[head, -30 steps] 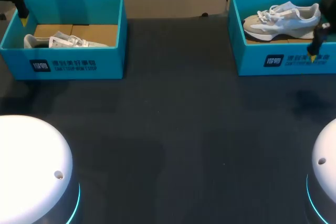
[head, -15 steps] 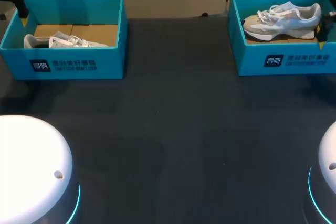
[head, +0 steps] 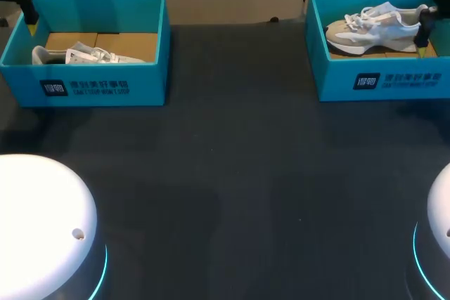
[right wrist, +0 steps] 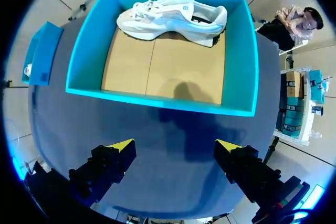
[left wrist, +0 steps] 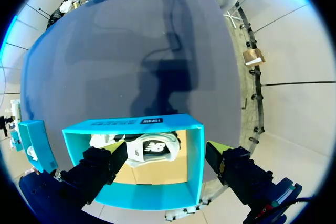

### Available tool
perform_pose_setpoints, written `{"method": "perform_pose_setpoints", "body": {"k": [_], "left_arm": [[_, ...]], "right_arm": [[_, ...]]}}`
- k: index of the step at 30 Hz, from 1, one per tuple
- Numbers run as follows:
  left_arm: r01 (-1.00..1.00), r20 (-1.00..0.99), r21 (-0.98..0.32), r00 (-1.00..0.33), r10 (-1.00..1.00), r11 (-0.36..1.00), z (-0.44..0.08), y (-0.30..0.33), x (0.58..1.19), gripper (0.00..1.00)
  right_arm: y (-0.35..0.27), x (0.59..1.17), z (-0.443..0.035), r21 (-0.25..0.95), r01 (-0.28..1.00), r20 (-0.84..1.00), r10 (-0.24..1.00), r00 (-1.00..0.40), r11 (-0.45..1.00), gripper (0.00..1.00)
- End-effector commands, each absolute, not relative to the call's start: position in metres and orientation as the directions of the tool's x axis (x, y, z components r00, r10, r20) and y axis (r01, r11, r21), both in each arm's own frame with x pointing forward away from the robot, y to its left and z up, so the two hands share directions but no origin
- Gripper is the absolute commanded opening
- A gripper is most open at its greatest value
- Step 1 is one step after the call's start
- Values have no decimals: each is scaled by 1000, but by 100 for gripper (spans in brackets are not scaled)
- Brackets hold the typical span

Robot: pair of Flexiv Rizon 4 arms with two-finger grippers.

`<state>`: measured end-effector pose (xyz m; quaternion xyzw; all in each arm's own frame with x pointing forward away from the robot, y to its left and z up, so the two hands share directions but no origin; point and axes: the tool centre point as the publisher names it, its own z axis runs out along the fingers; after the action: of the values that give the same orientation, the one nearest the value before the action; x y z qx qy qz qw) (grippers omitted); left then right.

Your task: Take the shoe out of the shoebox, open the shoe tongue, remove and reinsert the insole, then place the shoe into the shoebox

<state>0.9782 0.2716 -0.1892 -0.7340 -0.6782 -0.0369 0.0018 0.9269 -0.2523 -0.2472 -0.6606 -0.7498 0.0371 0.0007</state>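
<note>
A white and grey shoe (head: 376,27) lies on cardboard in the teal shoebox (head: 380,82) at the table's far right. In the right wrist view this shoe (right wrist: 173,15) rests along the far wall of the shoebox (right wrist: 160,100). My right gripper (right wrist: 175,145) hangs open above the dark table just short of it, holding nothing. From the head camera the right gripper (head: 423,35) shows at the box's right end. A second white shoe (head: 81,55) lies in the left shoebox (head: 84,86). My left gripper (left wrist: 168,149) is open high above that shoe (left wrist: 152,148), and appears again (head: 30,22) at the box's far left corner.
The dark table (head: 232,173) stretches between the two boxes. Two white round arm bases (head: 42,230) sit at the near corners. The left shoebox (right wrist: 42,53) shows off to the side in the right wrist view.
My right gripper has come down a little and moved away from the box's front wall toward its far right end. The left arm and both shoes have not moved.
</note>
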Motion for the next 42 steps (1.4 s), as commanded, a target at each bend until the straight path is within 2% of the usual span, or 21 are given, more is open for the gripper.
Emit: {"method": "perform_pose_setpoints", "body": {"k": [1,9,15,21,25,39,42], "left_arm": [[996,60,50,77,995,-80,-188,271,976,100],[996,60,50,77,995,-80,-188,271,976,100],[996,60,50,77,995,-80,-188,271,976,100],[996,60,50,77,995,-80,-188,271,976,100],[996,60,50,77,995,-80,-188,271,976,100],[996,60,50,77,995,-80,-188,271,976,100],[996,60,50,77,995,-80,-188,271,976,100]], "right_arm": [[-252,934,-243,-50,994,-77,991,-105,101,100],[-253,969,-212,36,998,-162,985,-54,60,100],[-266,1000,-215,56,998,-154,988,-26,35,100],[-275,1026,-222,55,998,-175,984,-2,12,100],[-275,1044,-225,42,997,-175,983,-53,62,100],[-275,1046,-225,27,998,-180,982,-49,55,100],[-273,1064,-228,27,998,-182,982,-43,49,100]]}}
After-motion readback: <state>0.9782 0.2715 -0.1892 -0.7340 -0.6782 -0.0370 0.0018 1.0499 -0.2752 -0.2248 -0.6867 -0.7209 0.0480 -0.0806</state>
